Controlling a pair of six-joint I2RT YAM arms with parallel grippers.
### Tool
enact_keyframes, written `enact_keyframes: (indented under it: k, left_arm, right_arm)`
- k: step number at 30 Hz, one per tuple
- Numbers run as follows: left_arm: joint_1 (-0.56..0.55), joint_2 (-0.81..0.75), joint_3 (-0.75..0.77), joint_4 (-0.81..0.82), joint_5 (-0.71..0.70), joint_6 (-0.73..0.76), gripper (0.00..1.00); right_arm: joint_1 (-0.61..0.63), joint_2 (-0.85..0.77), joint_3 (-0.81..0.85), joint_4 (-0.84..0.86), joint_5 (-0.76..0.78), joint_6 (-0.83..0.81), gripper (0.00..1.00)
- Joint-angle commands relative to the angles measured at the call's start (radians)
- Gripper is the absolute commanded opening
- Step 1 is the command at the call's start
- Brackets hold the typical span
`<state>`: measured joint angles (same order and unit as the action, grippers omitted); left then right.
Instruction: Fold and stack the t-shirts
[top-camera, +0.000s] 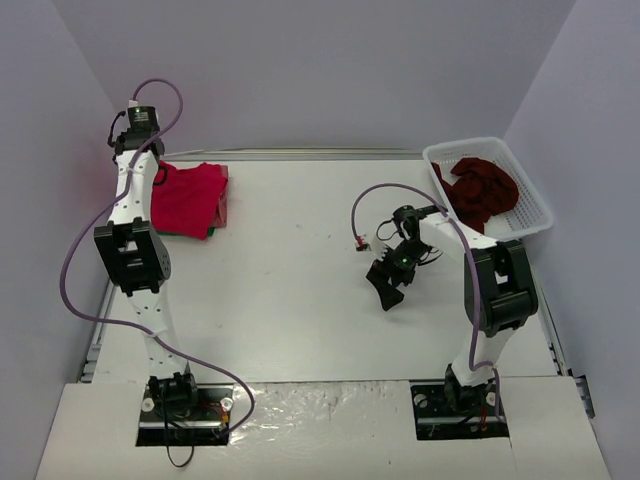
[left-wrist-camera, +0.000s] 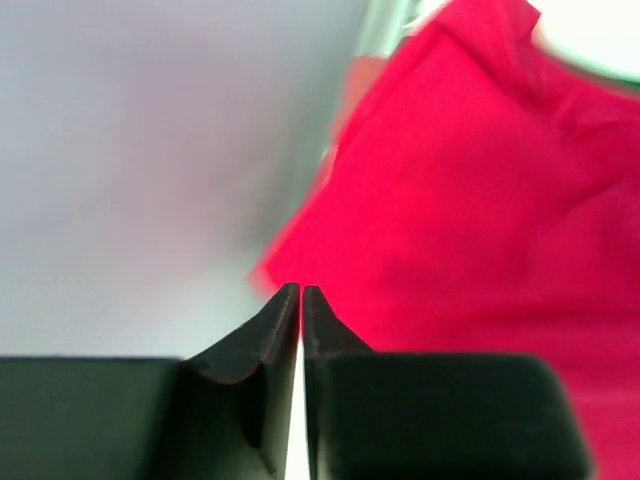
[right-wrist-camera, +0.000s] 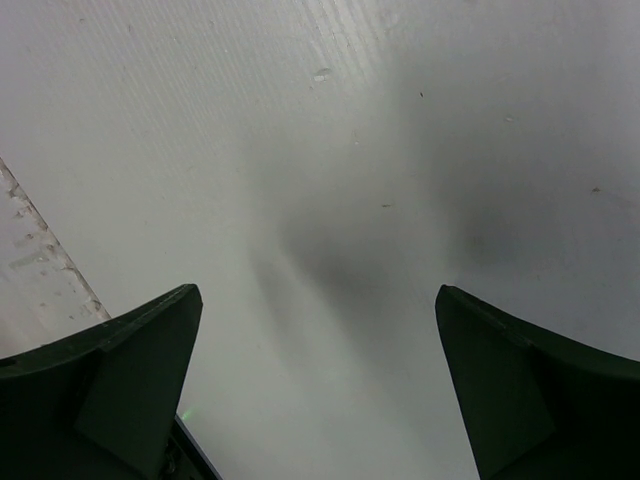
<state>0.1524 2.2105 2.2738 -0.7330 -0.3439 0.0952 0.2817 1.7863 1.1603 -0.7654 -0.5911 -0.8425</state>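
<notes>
Crimson cloth marks the far left of the counter (top-camera: 300, 300) in your top view. There a folded crimson t-shirt (top-camera: 190, 198) lies flat, with a salmon-red edge (top-camera: 225, 203) showing along its right side and a green sliver (top-camera: 211, 233) at its near right corner. Your left arm (top-camera: 131, 255) rises beside it and carries the left jaws high above the shirt's far left corner, close to the wall (top-camera: 60, 150). From this view you cannot tell how they stand. The maroon t-shirt (top-camera: 482, 188) lies crumpled in the white lattice basket (top-camera: 537, 213) at the far right. Your right arm (top-camera: 495, 290) bends over the middle of the counter, and the right jaws hang spread above the white surface, well apart from both shirts.

On your left wrist camera, the left jaws are pressed together with only a hairline slit between them, and they grip nothing. The crimson t-shirt (left-wrist-camera: 470, 220) is blurred and fills the right side, beyond and to the right of the tips. Its nearest edge lies just past them, and you cannot tell whether cloth touches them. A pale grey surface (left-wrist-camera: 130, 150) takes the left half.

On your right wrist camera, the right jaws stand wide, one at each lower corner. Between them you see the white counter (right-wrist-camera: 330, 120) and a soft shadow (right-wrist-camera: 330, 260).
</notes>
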Motion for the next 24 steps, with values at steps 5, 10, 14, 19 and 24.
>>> enact_keyframes:
  k: [5, 10, 14, 19, 24]
  left_arm:
    - [0.038, -0.103, -0.219, 0.388, -0.371, 0.296, 0.69]
    - [0.036, -0.335, -0.483, 0.489, -0.302, 0.331, 0.97]
    - [0.038, -0.617, -0.601, 0.281, -0.009, 0.169, 0.94]
    - [0.023, -0.967, -0.898, 0.219, 0.450, 0.092, 0.94]
    - [-0.045, -1.277, -1.157, 0.176, 0.712, 0.198, 0.94]
  right_arm:
    - [-0.012, -0.028, -0.017, -0.040, -0.022, -0.013, 1.00]
    - [-0.018, -0.068, -0.021, -0.040, -0.036, -0.018, 1.00]
    - [-0.019, -0.099, 0.004, -0.040, -0.052, -0.007, 1.00]
    - [-0.016, -0.100, 0.113, -0.043, -0.055, 0.129, 1.00]
    - [-0.025, -0.090, 0.226, -0.037, -0.073, 0.197, 1.00]
